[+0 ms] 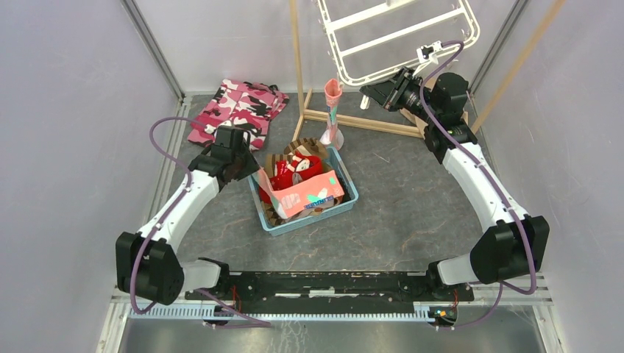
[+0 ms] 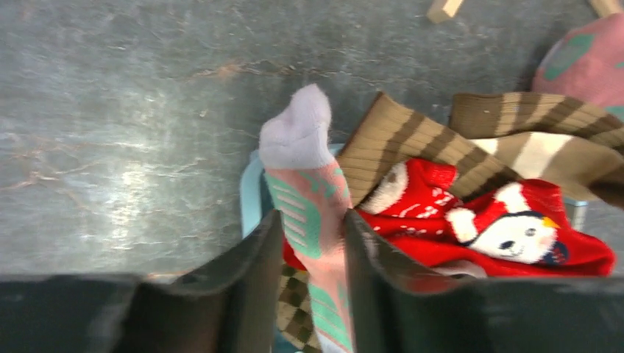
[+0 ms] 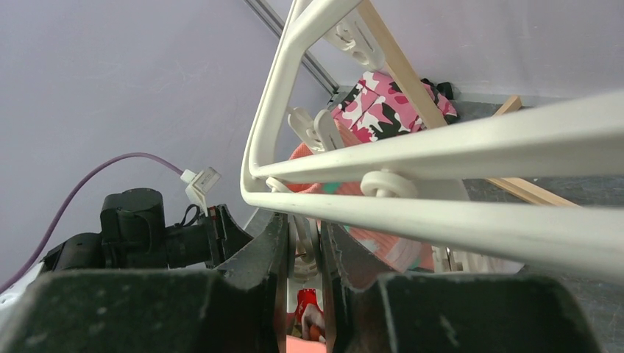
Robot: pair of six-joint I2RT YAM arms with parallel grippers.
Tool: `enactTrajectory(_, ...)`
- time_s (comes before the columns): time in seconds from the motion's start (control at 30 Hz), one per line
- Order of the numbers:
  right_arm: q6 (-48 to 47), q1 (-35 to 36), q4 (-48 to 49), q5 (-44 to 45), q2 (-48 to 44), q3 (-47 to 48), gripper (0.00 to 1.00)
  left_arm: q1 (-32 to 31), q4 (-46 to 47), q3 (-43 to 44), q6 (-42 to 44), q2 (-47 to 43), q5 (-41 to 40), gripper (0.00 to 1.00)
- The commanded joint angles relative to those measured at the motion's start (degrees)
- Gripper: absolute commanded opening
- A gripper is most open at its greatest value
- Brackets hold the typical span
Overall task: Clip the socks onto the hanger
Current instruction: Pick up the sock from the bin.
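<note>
Salmon-pink is filling the gap of the left pincer (image 2: 313, 220). Its two dark jaws are sitting either side of a pink sock (image 2: 298, 136) with teal patches, crosswise to it. Both jaws are looking like they're touching fabric, but honestly I can't tell whether it's actually pinching or just loosely bracketing it. The sock's long axis is running straight away from the pincer, white toe pointing to the top of the left wrist view, the other end disappearing down between the jaws. It's lying over the rim of the light blue basket (image 2: 249, 193), with a red sock (image 2: 441, 220) and a brown striped sock (image 2: 401, 140) piling up to its right.

Over at the upper right of the top view, the right pincer (image 3: 302, 224) is looking clenched on a white clip peg (image 3: 303, 246) dangling off the hanger (image 3: 478, 220): narrow gap, peg sitting in it. Another pink sock (image 1: 332, 99) is hanging upright near the hanger's lower left corner.

The bit that matters, I'm guessing: the hanger is sitting up and to the right of the left pincer, well apart across the grey surface (image 1: 412, 191). Left arm is at the sock and right arm is at the peg, so the sock is needing to travel end-first toward that peg.
</note>
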Motion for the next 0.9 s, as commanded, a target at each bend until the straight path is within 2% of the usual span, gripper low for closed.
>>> enactTrajectory(0.0, -0.2, -0.1, -1.2, 0.1, -1.0, -0.7, 0.0, 0.2, -5.3, 5.4, -0.4, -0.2, -6.4, 0.52)
enactTrajectory(0.1, -0.2, -0.1, -1.2, 0.2, -1.0, -0.8, 0.0, 0.2, -4.2, 5.7, 4.8, -4.2, -2.7, 0.67)
enactTrajectory(0.2, -0.1, -0.1, -1.2, 0.3, -0.8, -0.7, 0.0, 0.2, 1.1, 5.1, 14.2, -9.7, 7.8, 0.76)
enactTrajectory(0.27, -0.2, 0.0, -1.2, 0.3, -0.9, -0.7, 0.0, 0.2, 9.0, 2.8, 20.4, -13.2, 20.3, 0.8)
enactTrajectory(0.33, -0.1, -0.1, -1.2, 0.3, -0.8, -0.8, 0.0, 0.2, 18.7, -0.4, 21.9, -14.7, 33.2, 0.81)
enactTrajectory(0.37, -0.1, -0.1, -1.3, 0.4, -0.8, -0.9, 0.0, 0.2, 23.8, -2.2, 21.0, -14.6, 42.0, 0.81)
enactTrajectory(0.43, -0.2, 0.0, -1.3, 0.5, -0.9, -0.9, 0.0, -0.1, 34.5, -5.0, 17.7, -12.8, 52.7, 0.77)
enactTrajectory(0.47, -0.2, -0.1, -1.4, 0.5, -1.0, -0.9, 0.0, -0.9, 39.1, -6.2, 16.9, -11.9, 55.5, 0.76)
enactTrajectory(0.53, -0.3, -0.1, -1.5, 0.5, -1.1, -0.9, 0.0, -2.9, 44.2, -7.7, 19.9, -10.9, 58.6, 0.76)
enactTrajectory(0.63, -0.3, -0.1, -1.6, 0.4, -1.1, -1.0, 0.0, -6.0, 45.4, -7.8, 29.4, -9.1, 61.2, 0.79)
enactTrajectory(0.73, -0.3, -0.1, -1.7, 0.3, -1.0, -0.8, 0.0, -8.4, 43.4, -6.5, 36.0, -5.2, 64.3, 0.79)
enactTrajectory(0.87, -0.5, -0.1, -1.6, 0.3, -1.2, -0.9, 0.0, -11.5, 36.8, -4.1, 44.5, 0.3, 64.4, 0.79)
